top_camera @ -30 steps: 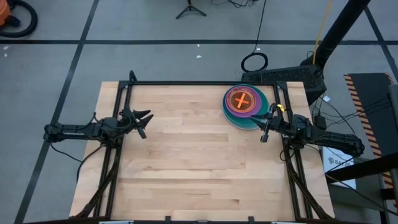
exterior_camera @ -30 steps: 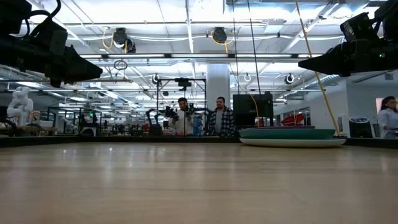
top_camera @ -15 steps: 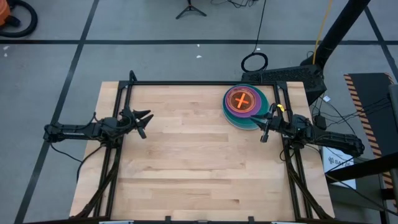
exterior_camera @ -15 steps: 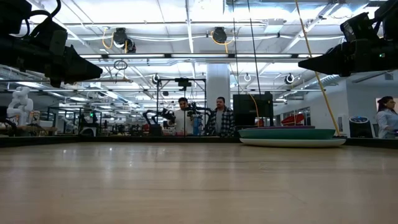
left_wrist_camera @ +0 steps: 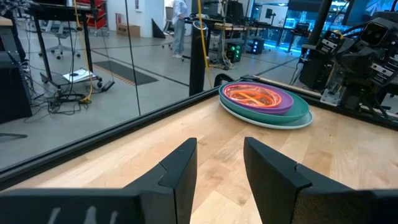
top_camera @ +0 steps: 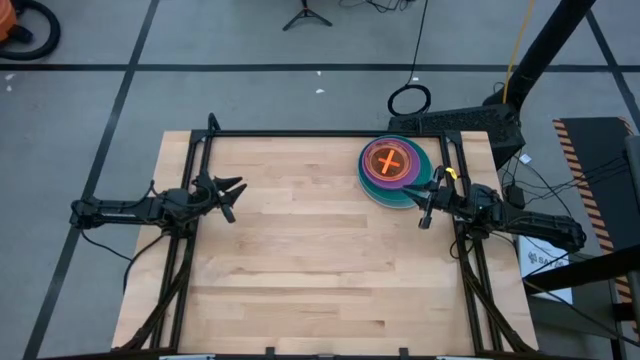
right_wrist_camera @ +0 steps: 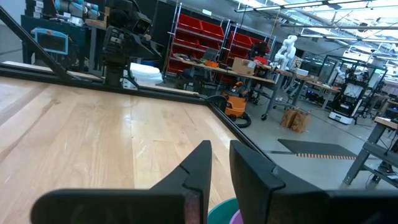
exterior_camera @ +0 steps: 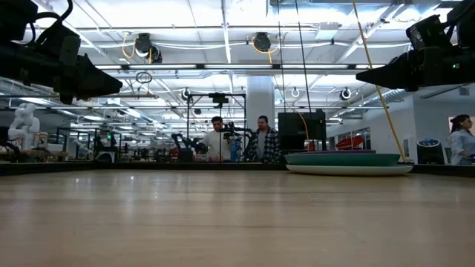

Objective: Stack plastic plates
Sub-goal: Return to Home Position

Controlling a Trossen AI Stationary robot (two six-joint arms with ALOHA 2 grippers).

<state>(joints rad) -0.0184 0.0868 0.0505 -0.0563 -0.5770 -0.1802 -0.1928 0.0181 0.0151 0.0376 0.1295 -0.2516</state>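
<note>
The plastic plates (top_camera: pixel 392 168) sit in one stack on the table's far right part. An orange plate is on top, purple ones below it, then a dark green one and a pale one at the bottom. The stack also shows in the left wrist view (left_wrist_camera: pixel 264 102) and the low view (exterior_camera: pixel 345 162). Its edge (right_wrist_camera: pixel 219 211) peeks out below my right gripper's fingers. My left gripper (top_camera: pixel 236 198) hovers at the table's left edge, level, open and empty. My right gripper (top_camera: pixel 428 198) hovers at the right edge, just near of the stack, its fingers narrowly apart with nothing between them.
The wooden tabletop (top_camera: pixel 310 260) lies bare between the two arms and toward the near edge. A black frame rail (top_camera: pixel 320 133) runs along the far edge. People stand in the room beyond the table (exterior_camera: pixel 237 141).
</note>
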